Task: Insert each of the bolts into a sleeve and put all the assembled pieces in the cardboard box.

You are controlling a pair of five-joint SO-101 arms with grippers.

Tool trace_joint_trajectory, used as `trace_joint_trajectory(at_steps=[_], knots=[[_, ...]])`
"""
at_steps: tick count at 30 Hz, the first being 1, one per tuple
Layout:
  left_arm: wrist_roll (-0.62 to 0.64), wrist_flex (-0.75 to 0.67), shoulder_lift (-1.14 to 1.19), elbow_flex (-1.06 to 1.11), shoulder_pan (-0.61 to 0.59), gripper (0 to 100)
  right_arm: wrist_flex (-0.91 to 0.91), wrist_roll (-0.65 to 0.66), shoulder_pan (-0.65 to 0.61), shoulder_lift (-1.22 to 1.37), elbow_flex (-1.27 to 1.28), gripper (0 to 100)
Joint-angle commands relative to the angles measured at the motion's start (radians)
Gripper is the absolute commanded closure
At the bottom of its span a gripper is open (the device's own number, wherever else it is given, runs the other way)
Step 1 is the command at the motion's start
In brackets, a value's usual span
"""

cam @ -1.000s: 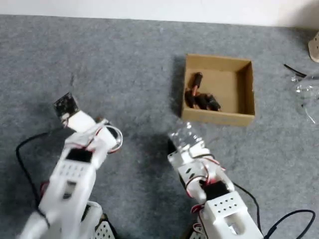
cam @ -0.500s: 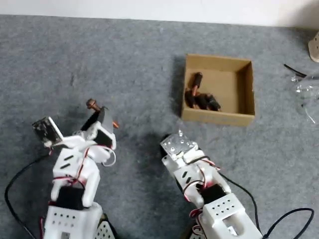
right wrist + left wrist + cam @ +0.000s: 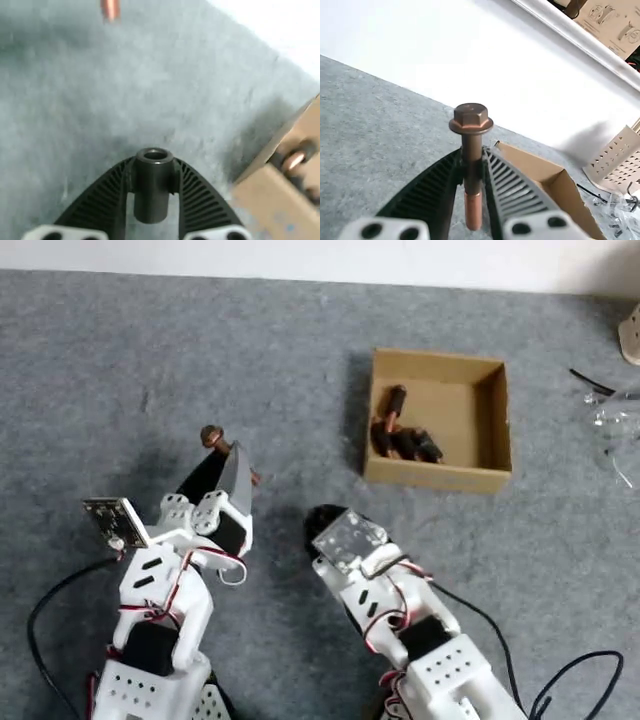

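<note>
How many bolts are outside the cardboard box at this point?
1. The bolt is clamped head-up in the left gripper, apart from the cardboard box. Others could lie hidden beneath the arms.

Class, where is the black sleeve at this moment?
The sleeve is held in the right gripper, in the right wrist view, over the carpet near the cardboard box.

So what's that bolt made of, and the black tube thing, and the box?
The bolt looks like metal with a coppery, slightly shiny finish; its hex head catches the light. The sleeve is matt black and smooth, either metal or plastic; I can't tell which. The cardboard box is plain brown cardboard, dull, with thin, flat walls.
</note>
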Motion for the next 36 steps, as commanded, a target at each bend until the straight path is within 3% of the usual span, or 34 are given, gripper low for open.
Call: trace_joint_trajectory(at_steps=[1,7,17,25,36], knots=[[-0.005,-0.031,-0.022,-0.004,0.065,99,-0.004,0.006,-0.012,-0.219,0.119,99.5],[-0.008,-0.029,-0.022,-0.013,0.185,99,0.354,0.003,-0.016,-0.561,0.156,99.5],[-0.003,-0.029,-0.022,-0.14,0.194,99,0.366,0.009,-0.062,-0.544,0.127,99.5],[-0.003,0.068,-0.022,-0.16,0.344,99,0.366,0.011,-0.061,-0.541,0.127,99.5],[-0.008,0.149,-0.022,-0.139,0.311,99,0.366,0.011,-0.059,-0.541,0.124,99.5]])
